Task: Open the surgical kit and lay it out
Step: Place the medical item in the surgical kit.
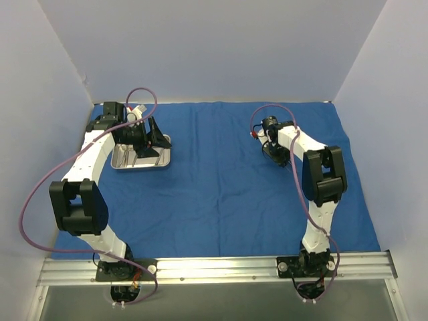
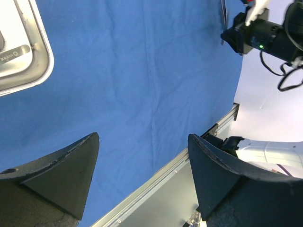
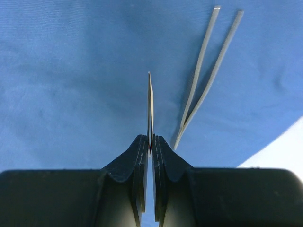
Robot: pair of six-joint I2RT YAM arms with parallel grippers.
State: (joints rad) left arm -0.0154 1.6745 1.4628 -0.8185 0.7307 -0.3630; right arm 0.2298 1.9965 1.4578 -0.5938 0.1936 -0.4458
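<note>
The royal-blue cloth (image 1: pixel 221 187) lies spread flat over the table. A shiny steel tray (image 1: pixel 144 166) rests on it at the back left, and its corner (image 2: pixel 41 64) shows in the left wrist view. My left gripper (image 1: pixel 150 137) hovers over the tray's back edge, open (image 2: pixel 143 137) with nothing between its fingers. At the back right, my right gripper (image 1: pixel 277 155) is shut (image 3: pixel 150 138) on a thin silver instrument (image 3: pixel 150 101), seen edge-on and pointing forward over the cloth. Silver tweezers (image 3: pixel 203 71) lie on the cloth just right of it.
A metal rail (image 1: pixel 214 266) runs along the table's near edge and carries both arm bases. White walls close in the back and both sides. The cloth's right edge (image 3: pixel 279 142) meets bare white table near the right gripper.
</note>
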